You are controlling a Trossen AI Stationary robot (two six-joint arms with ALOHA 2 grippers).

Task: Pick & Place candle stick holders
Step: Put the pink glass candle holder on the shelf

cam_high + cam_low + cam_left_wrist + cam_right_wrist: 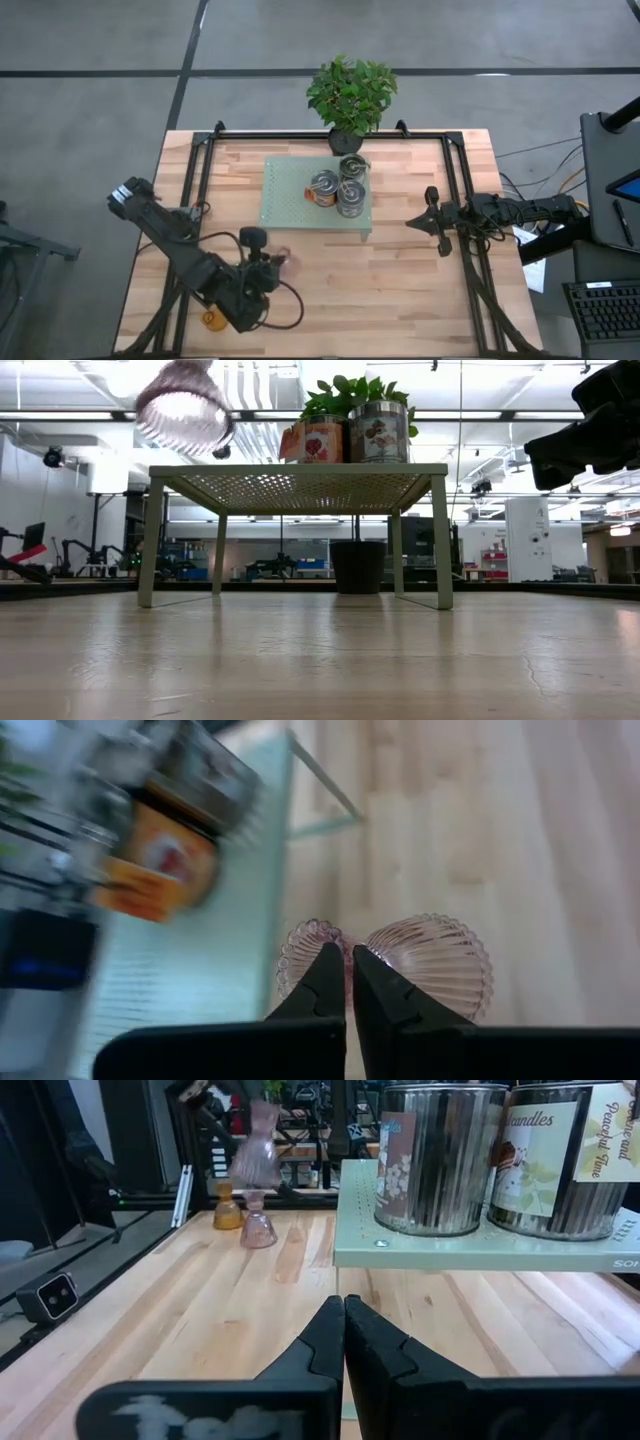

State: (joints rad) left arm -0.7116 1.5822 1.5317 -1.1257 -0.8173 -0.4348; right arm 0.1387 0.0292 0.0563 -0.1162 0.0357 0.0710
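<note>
The pink ribbed glass candle holder (432,963) is hourglass-shaped with scalloped rims. The left gripper (349,982) has its fingers pinched tight on the narrow waist, holding it up in the air off the stand's (290,205) front-left corner. The left arm reaches in high from the table's left side. Three silver tins (338,187) sit on the stand. The right gripper (343,1335), fingers pressed together and empty, waits right of the stand.
</note>
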